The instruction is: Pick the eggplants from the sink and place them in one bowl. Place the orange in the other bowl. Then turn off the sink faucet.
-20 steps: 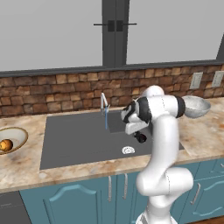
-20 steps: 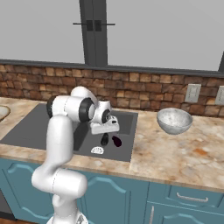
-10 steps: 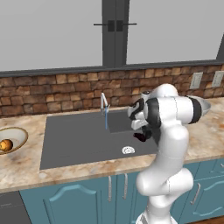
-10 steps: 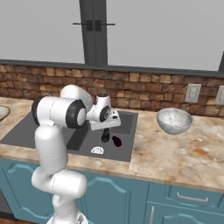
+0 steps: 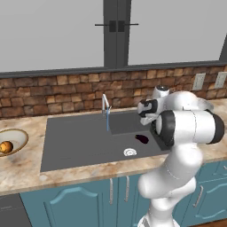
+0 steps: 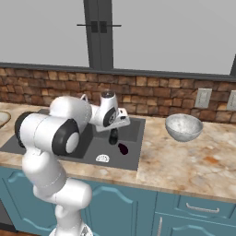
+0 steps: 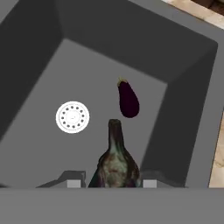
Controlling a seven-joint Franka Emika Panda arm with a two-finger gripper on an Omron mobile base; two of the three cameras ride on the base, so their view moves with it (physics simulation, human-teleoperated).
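Purple-black eggplant point(image 7: 114, 168) clamped between claw fingers, gripper point(image 6: 113, 136) hanging over sink point(image 5: 75, 142) near its right end. Held one points stem-away along claw axis. Second eggplant point(image 7: 128, 99) lying on basin floor beyond it, beside drain point(image 7: 72, 117). Speckled bowl point(image 6: 184, 127) on counter to robot's right, well apart from claw — next move prob. carry that way. Orange point(image 5: 5, 146) sits in tan-rimmed bowl point(image 5: 20, 134) far left. Faucet point(image 5: 106, 105) running.

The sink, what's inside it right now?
On the sink floor lie one eggplant and the round drain. A second eggplant hangs above, clamped in the gripper, hiding the floor beneath it.
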